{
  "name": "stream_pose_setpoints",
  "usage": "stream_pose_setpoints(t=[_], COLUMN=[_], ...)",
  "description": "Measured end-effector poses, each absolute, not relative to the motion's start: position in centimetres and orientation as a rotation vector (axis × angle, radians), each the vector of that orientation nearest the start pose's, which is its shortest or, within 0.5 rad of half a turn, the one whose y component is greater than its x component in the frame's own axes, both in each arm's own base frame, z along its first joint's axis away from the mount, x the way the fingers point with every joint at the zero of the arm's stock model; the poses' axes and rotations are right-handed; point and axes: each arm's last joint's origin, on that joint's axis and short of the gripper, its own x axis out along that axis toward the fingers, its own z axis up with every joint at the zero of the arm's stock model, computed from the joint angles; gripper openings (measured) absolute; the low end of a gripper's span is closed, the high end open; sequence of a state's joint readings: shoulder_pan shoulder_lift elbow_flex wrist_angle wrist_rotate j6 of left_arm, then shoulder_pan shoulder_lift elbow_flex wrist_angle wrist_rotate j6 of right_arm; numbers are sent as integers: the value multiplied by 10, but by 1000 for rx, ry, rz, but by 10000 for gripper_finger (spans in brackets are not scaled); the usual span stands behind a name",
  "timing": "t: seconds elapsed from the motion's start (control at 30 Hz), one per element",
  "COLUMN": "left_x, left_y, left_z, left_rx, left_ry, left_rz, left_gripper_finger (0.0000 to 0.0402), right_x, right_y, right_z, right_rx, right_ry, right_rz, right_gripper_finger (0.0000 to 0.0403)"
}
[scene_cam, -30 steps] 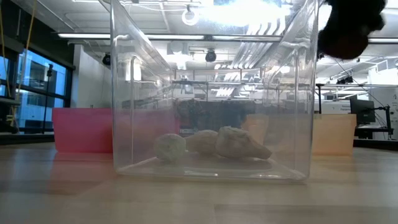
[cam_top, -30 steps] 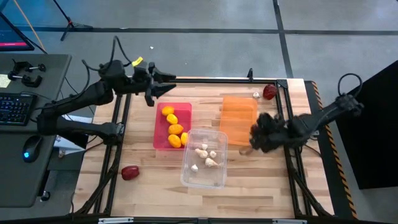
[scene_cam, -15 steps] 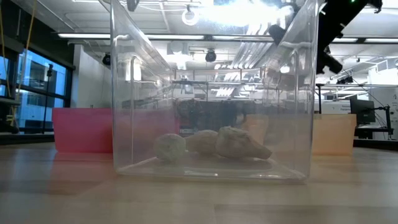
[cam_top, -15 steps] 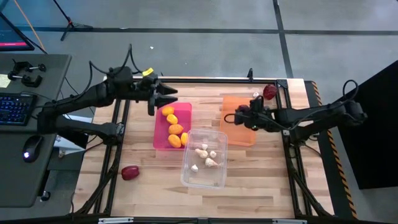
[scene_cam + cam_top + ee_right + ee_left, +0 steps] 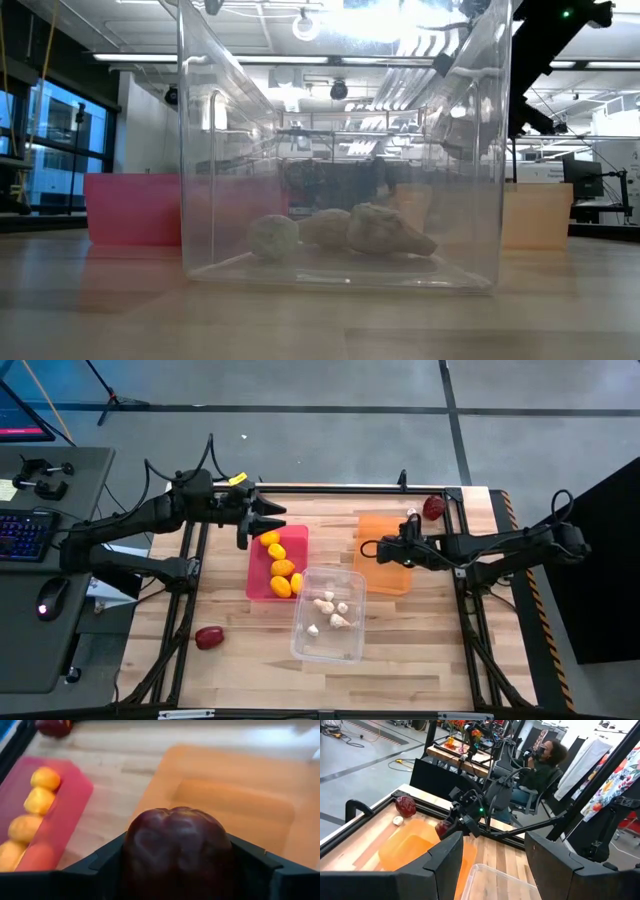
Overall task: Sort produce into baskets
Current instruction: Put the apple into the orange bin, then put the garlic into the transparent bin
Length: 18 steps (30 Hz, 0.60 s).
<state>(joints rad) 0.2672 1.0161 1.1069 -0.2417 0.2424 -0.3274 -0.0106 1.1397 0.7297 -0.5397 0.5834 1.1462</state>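
Note:
My right gripper [image 5: 386,550] hangs over the orange bin [image 5: 385,575], shut on a dark red beet-like piece [image 5: 177,845], which also shows in the left wrist view [image 5: 444,828]. My left gripper [image 5: 266,520] is open and empty above the far end of the pink bin [image 5: 262,585], which holds several yellow-orange lemons [image 5: 279,560]. The clear bin [image 5: 330,635] holds several whitish garlic bulbs [image 5: 330,610]. One dark red piece [image 5: 209,637] lies on the table at the near left. Another [image 5: 433,508] lies at the far right beside a garlic bulb [image 5: 411,513]. My right gripper pinches the dark red piece between its two fingers, one on each side [image 5: 135,865]. The fingers [image 5: 250,865] slant down and point toward the table's left. The piece is lifted clear, above the orange bin.
The three bins stand close together mid-table, the clear one nearest the low camera [image 5: 340,150]. A dark frame rail [image 5: 455,560] runs along the table's right side. Bare wood shows along the near edge. A person [image 5: 545,760] sits beyond the table.
My right gripper has swung fast from the near right of the orange bin toward the table's far left, and now holds still over that bin with the dark red piece. My left gripper has shifted slightly toward the pink bin.

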Motion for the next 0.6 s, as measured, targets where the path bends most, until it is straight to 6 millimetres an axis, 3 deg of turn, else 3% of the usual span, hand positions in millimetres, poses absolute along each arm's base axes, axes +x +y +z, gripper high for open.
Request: stream_pose_setpoints(t=[0.33,0.6], left_x=[208,200], left_y=[50,55], left_z=[396,404], left_rx=[-341,-216], left_ry=[134,67], left_rz=[48,161], left_gripper_finger=[200,200], right_x=[211,210], right_y=[-30,-40], right_z=[224,226], right_rx=[851,974], right_ry=[579,548], right_rz=[-932,-963], right_gripper_finger=[390,392])
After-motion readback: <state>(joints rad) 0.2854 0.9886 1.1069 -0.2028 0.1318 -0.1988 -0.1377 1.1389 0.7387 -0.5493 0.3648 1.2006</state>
